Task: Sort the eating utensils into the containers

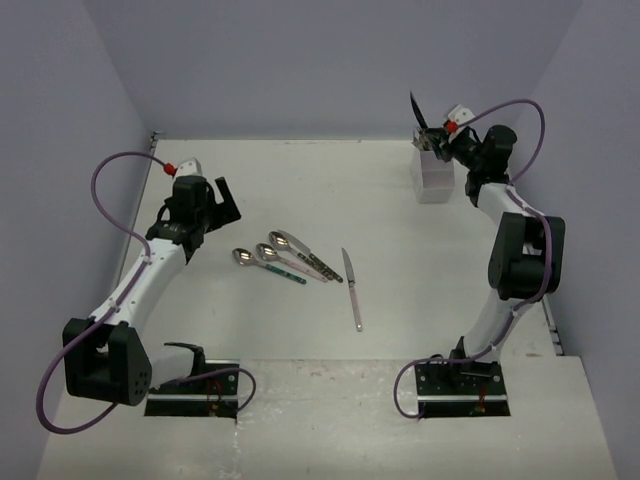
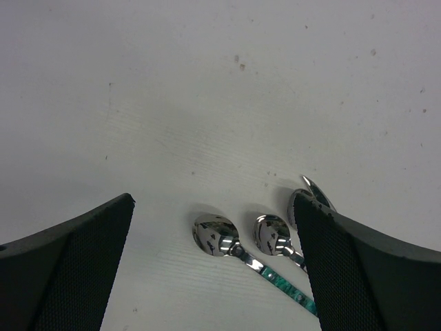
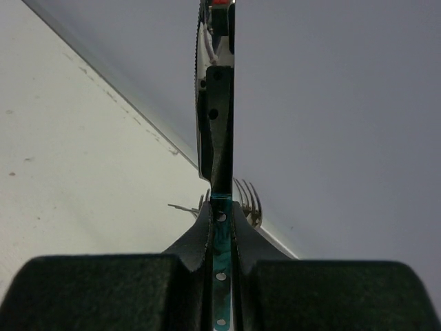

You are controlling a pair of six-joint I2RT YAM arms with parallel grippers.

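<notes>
Table (image 1: 300, 180): white, bears everything.
Cutlery holder (image 1: 433, 178): white, far right of the table.
Left gripper (image 2: 213, 203): spread wide, raised, behind and left of three spoons (image 1: 268, 255).
Right gripper (image 3: 220, 227): pinching teal-handled knife (image 3: 215, 103), blade up, above the holder.
Loose knife (image 1: 351, 285): mid-table, right of the spoons.

White arms (image 1: 140, 285), black joints (image 1: 105, 360), purple cables (image 1: 95, 188)

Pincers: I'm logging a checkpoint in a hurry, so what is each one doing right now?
Left pincer: open, holding nothing.
Right pincer: closed on a teal-handled knife.
</notes>
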